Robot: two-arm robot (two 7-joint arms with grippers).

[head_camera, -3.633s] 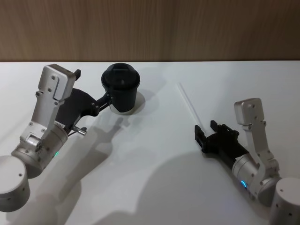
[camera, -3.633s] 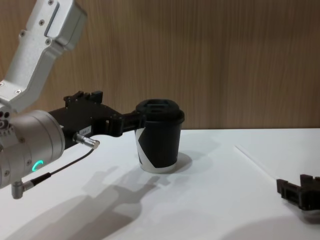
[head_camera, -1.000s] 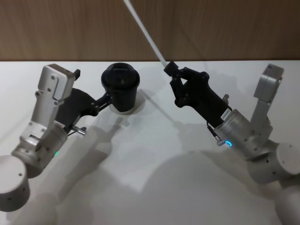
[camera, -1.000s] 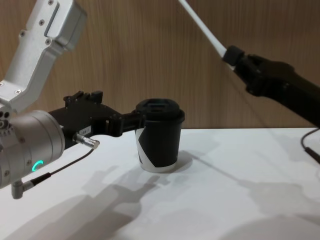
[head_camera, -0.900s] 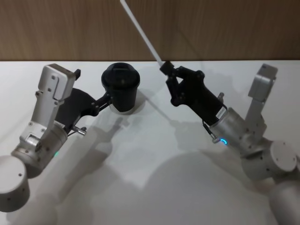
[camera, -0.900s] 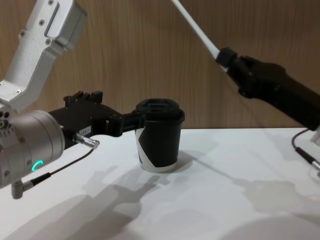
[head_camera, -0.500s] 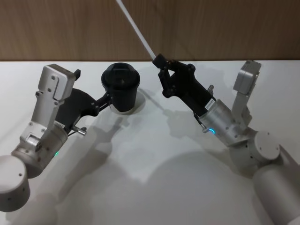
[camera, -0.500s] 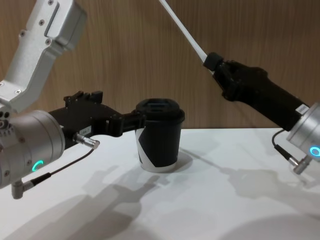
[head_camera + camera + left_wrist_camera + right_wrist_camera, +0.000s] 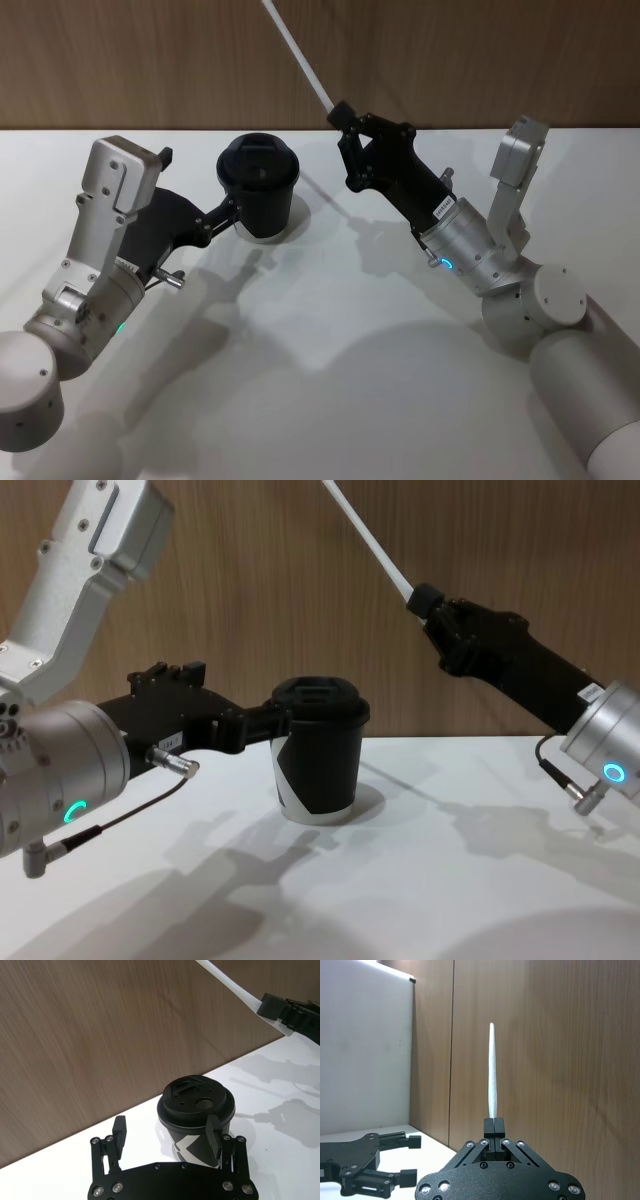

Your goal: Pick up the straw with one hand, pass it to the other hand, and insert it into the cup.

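Well, the chunky black right gripper (image 9: 340, 108) hung raised above the white tabletop (image 9: 330, 400), its fingers pinched tight on the lower end of the long, thin white straw (image 9: 298, 52), which ran straight out past the fingertips, slanting up and away toward the wooden wall (image 9: 480, 60). Lower down, off to that gripper's left, the small black paper cup with its black plastic lid (image 9: 258, 185) stood upright on the table. The flat black left gripper (image 9: 232, 210) sat low, right up at the cup's side, jaws spread wide, though whether a finger touched the cup could not be told.
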